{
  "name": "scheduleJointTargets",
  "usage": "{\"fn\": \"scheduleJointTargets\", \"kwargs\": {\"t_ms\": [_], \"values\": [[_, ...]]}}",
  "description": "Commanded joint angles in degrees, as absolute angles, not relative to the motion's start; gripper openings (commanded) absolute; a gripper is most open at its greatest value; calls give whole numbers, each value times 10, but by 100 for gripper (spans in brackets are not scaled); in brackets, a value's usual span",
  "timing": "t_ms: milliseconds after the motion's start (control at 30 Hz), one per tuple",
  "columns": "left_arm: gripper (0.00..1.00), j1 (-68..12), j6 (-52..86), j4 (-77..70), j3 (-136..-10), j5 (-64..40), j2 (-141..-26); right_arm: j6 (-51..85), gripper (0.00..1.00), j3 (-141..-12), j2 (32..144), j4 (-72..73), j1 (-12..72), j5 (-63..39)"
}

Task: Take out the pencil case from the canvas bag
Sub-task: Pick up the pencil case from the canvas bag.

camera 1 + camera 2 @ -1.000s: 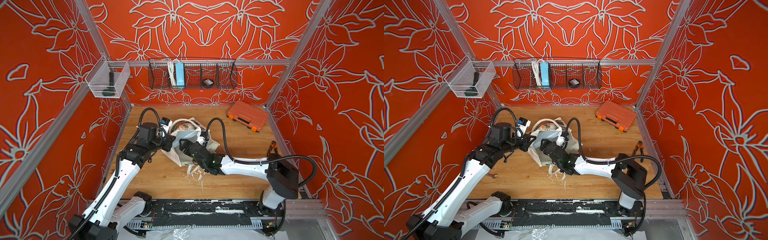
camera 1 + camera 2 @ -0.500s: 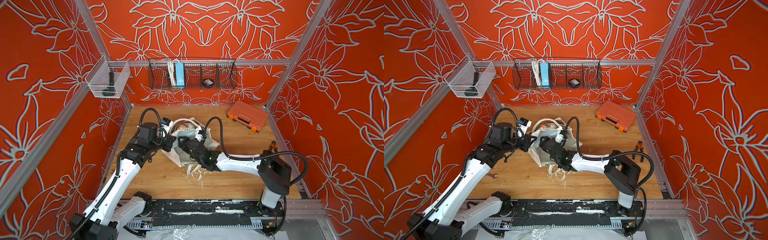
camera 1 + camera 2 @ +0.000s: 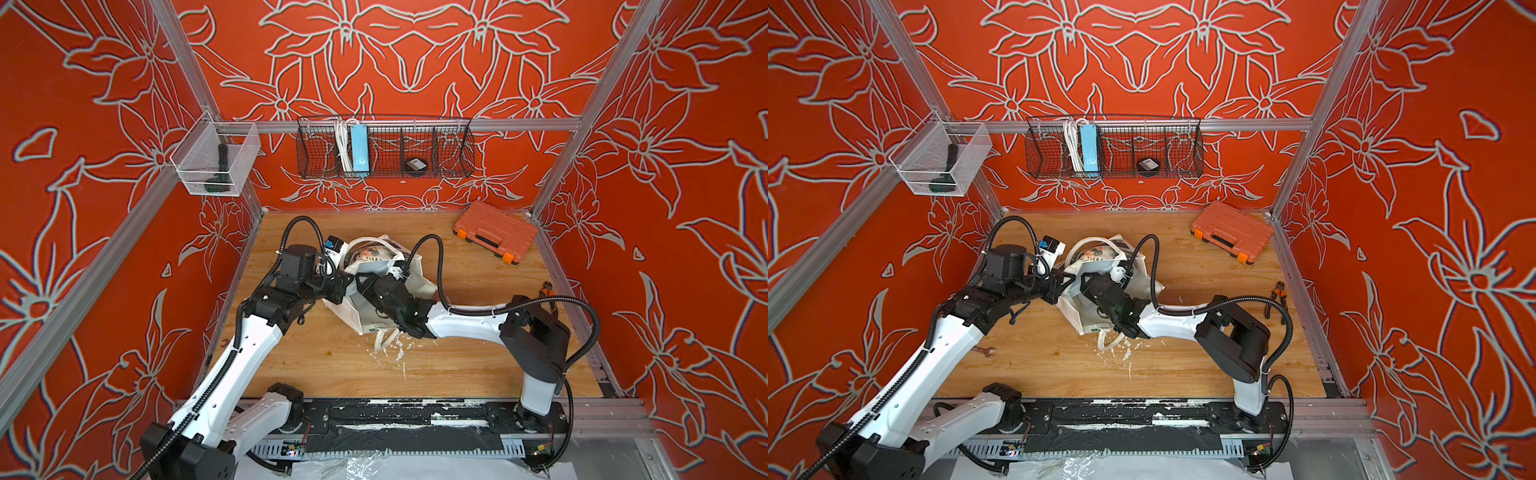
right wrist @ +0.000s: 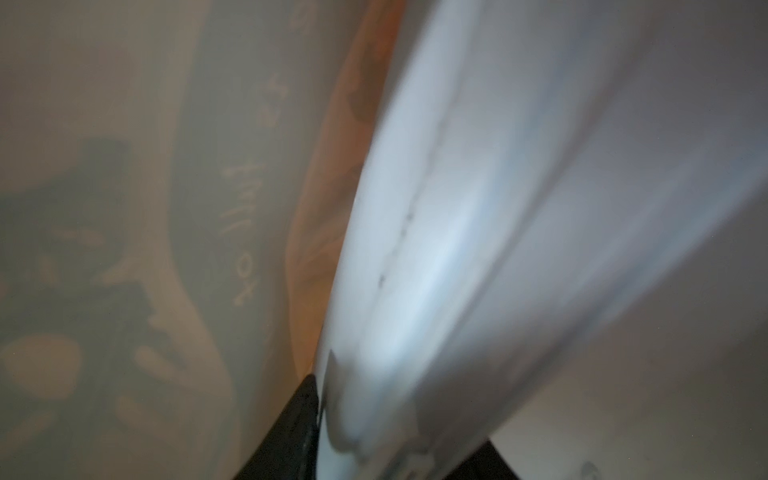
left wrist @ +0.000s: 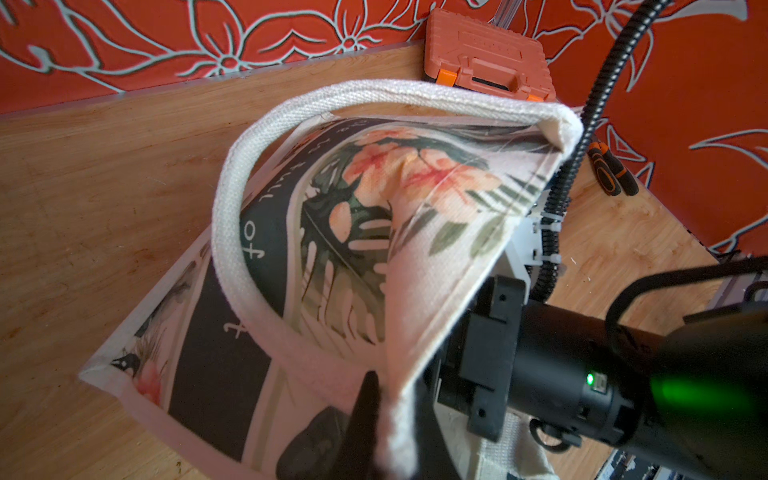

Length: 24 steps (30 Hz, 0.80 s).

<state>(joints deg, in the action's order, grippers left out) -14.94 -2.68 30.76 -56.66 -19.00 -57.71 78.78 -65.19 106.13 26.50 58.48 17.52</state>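
Two hands: left hand (image 5: 395,399) clamps the canvas bag (image 5: 374,187) rim; cloth hides whether right hand (image 4: 395,440) grips.

- Canvas bag (image 4: 104,166) cloth filling most of view, dark print & lettering showing thru faintly.
- White blurred strip (image 4: 436,249) w/ dotted seam lying btwn right gripper (image 4: 399,415) fingers (image 4: 299,424); one touching it.
- Orange patch (image 4: 332,208) peeking beside strip.

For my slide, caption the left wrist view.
Left gripper pinches the bag rim; right arm reaches inside, toolbox behind.
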Motion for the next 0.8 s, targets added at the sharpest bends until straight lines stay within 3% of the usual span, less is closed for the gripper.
{"fn": "scheduleJointTargets", "kwargs": {"t_ms": [0, 133, 767], "values": [[0, -149, -32, 323, -553, -207, -579, 779, 31, -657, 1074, 282, 582, 162], [0, -149, -30, 322, -552, -200, -576, 761, 24, -650, 1064, 278, 581, 158], [0, -128, -18, 306, -540, -172, -582, 633, 23, -615, 970, 198, 582, 111]]}}
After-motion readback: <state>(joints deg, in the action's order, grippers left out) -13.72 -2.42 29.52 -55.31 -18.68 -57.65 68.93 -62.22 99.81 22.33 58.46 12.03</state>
